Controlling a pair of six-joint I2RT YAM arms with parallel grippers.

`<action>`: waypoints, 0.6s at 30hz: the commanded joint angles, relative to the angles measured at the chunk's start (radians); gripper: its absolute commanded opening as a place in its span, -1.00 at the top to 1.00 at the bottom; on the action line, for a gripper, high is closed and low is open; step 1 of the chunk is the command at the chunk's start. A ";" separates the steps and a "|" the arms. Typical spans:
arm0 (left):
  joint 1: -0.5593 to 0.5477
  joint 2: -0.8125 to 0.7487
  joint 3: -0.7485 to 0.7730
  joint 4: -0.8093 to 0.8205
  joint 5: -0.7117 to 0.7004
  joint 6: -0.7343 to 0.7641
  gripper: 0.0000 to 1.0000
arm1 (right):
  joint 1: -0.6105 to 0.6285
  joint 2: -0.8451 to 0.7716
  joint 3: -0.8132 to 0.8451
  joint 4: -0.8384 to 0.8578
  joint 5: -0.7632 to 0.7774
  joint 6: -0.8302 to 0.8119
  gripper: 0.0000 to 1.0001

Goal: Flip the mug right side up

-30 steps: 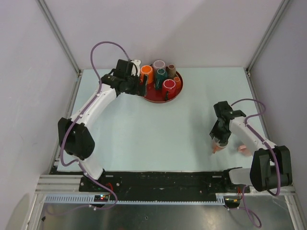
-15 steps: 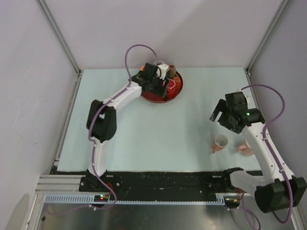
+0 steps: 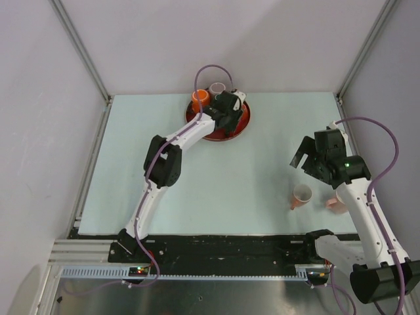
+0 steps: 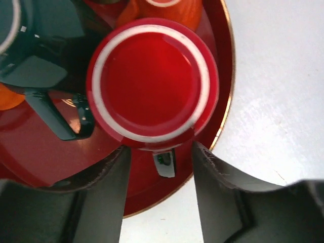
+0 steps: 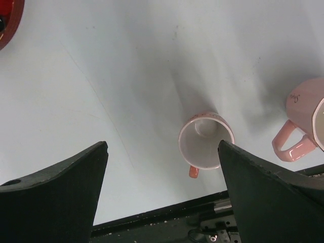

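Far across the table (image 3: 197, 177), my left arm was stretched out long. It reached all the way to the red tray (image 3: 216, 136) at the back edge. The left gripper (image 4: 159, 152) slanted down at a red mug (image 4: 152, 81) on that tray. Its two fingers were partly apart, with the mug's handle between them, but they gripped nothing. Their tips sat right at the mug's near edge, and the mug was wider than the gap. I saw a red circle with a white ring, and I could not tell if it was the mug's bottom or its mouth. A dark green mug (image 4: 35, 50) stood just beside it.

My right arm was bent and lifted over the table. The right gripper (image 5: 162, 144) was spread wide and held nothing. Below it a pink mug (image 5: 205, 140) stood with its mouth up. A second pink mug (image 5: 304, 119) sat near it, not touching.
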 commanded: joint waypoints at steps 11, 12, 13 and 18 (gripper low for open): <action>0.014 0.062 0.143 -0.124 -0.056 -0.129 0.12 | -0.019 -0.013 0.068 0.025 -0.036 -0.047 -0.89; 0.017 0.059 0.127 -0.130 -0.034 -0.150 0.13 | -0.020 -0.011 0.072 0.025 -0.038 -0.050 -0.89; 0.021 0.057 0.118 -0.134 -0.018 -0.162 0.14 | -0.020 -0.010 0.078 0.026 -0.039 -0.054 -0.89; 0.032 0.079 0.178 -0.139 -0.033 -0.157 0.55 | -0.025 -0.010 0.089 0.031 -0.036 -0.065 -0.89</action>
